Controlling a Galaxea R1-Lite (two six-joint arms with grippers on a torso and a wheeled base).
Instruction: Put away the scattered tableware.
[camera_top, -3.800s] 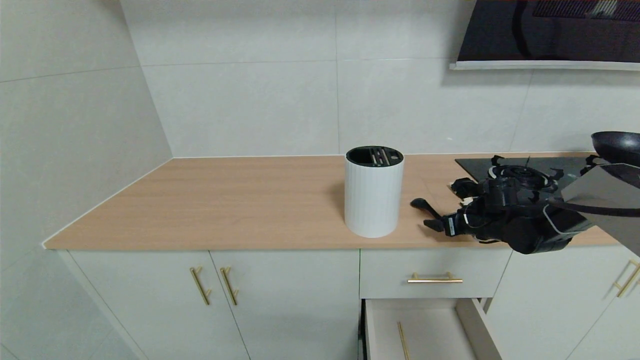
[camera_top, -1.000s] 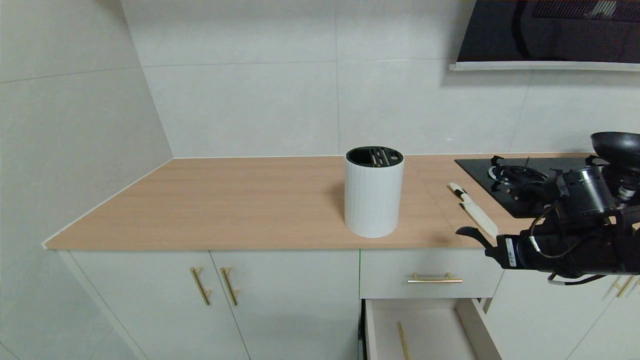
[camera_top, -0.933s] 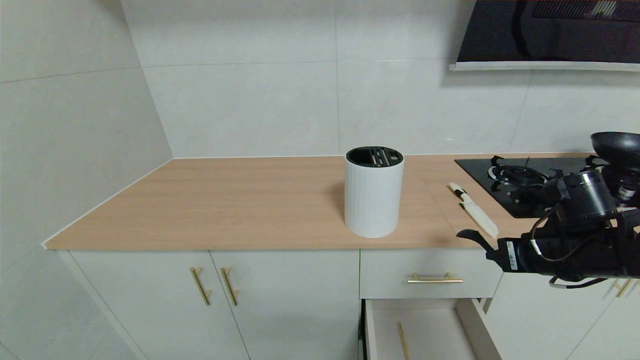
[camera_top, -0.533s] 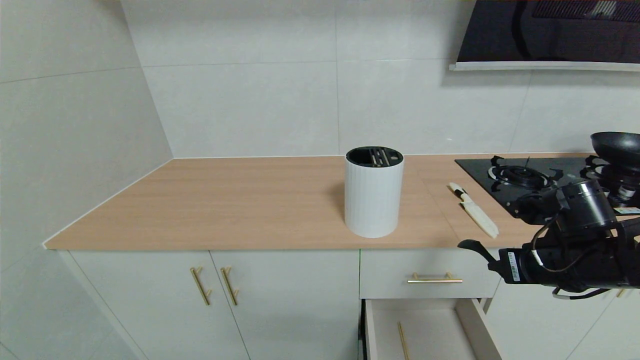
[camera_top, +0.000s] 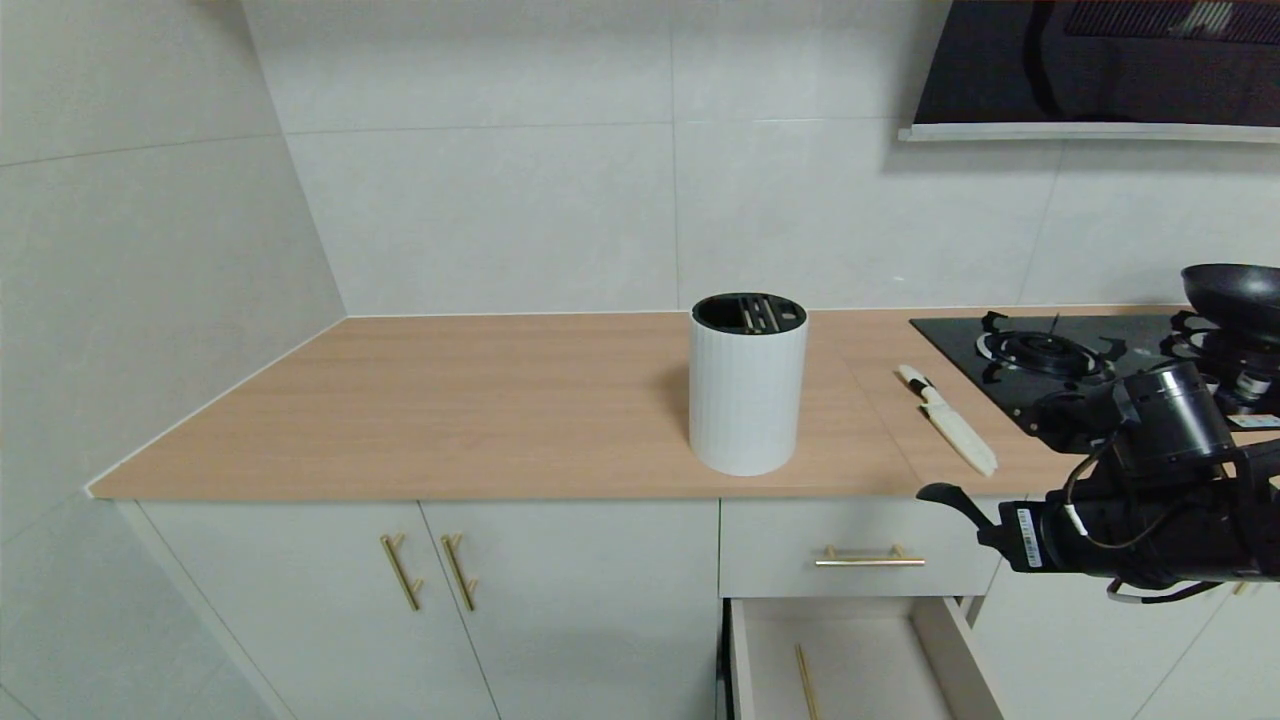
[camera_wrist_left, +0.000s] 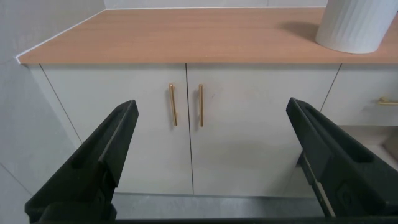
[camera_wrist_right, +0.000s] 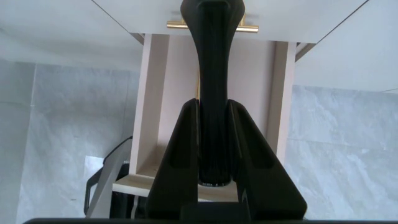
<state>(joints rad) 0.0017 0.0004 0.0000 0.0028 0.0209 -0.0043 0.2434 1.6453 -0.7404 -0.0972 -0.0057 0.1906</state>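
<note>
Tableware nearest is a thin pale stick (camera_top: 802, 680), possibly a chopstick, lying lengthwise in the open drawer (camera_top: 930, 640) under the bench (camera_top: 480, 410). Above that drawer, in front of the bench's front edge, hangs the right tool (camera_top: 940, 493), its fingers closed on a dark object between them. Its wrist view shows the closed tool (camera_wrist_right: 212, 9) over the drawer (camera_wrist_right: 147, 106). Just above the open drawer is a closed drawer front with a gold handle (camera_top: 868, 561).

The left tool (camera_wrist_left: 211, 107) is low and faces the two cabinet doors (camera_wrist_left: 249, 124) below the bench, with its fingers spread wide and empty.

On the bench near the front right, a white knife (camera_top: 948, 418) lies flat and slanted, between the holder and the gas hob (camera_top: 1045, 355). The white ribbed cylindrical holder (camera_top: 747, 395) stands upright mid-bench, its black top slotted. A black pan (camera_top: 1230, 290) sits on the hob at the far right. Behind is a tiled wall, with a dark range hood (camera_top: 1100, 60) above the hob.
</note>
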